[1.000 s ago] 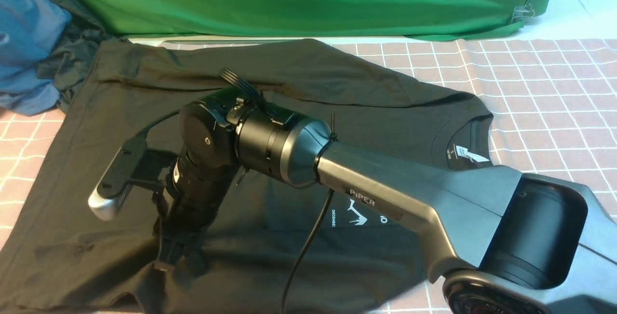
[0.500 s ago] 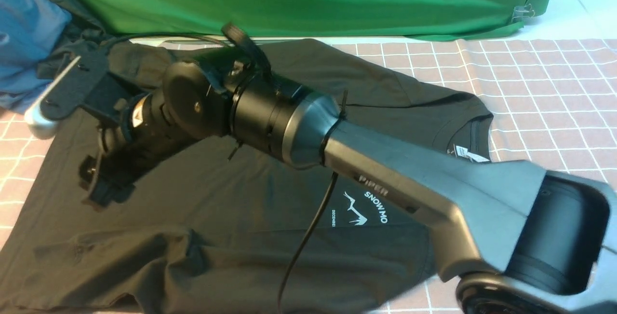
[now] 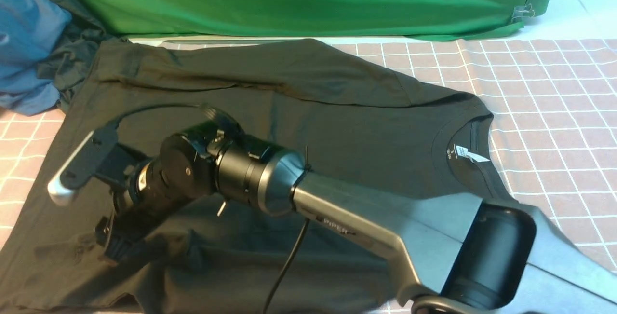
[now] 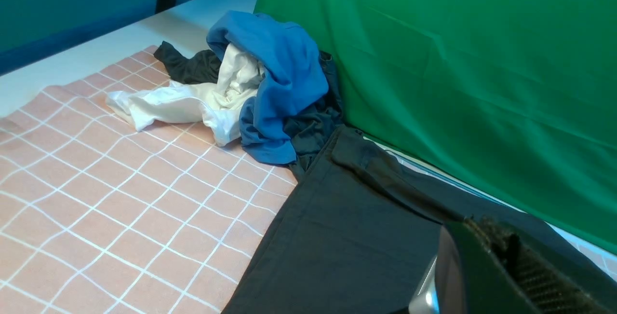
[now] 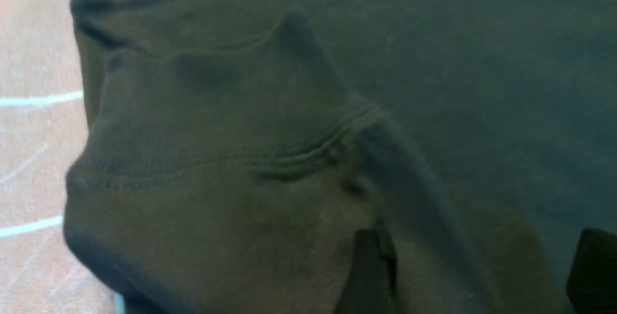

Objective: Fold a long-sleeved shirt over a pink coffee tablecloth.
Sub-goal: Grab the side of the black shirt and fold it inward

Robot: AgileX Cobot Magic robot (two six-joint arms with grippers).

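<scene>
1. The shirt (image 3: 337, 106) lies spread on the pink cloth (image 3: 554, 87), collar toward the right.
2. The right end effector (image 3: 113, 251) hangs low over the shirt's left part, jaws apart, gripping nothing.
3. The left end effector (image 4: 487, 261) is closed, beside the shirt.

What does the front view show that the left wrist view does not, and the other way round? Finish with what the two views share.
Front view only: the right arm stretched over the shirt, and the shirt's white neck tag.
Left wrist view only: a white cloth crumpled beside the blue cloth.
Both: the shirt, the tablecloth under it, the green cloth behind, and the blue cloth.
</scene>
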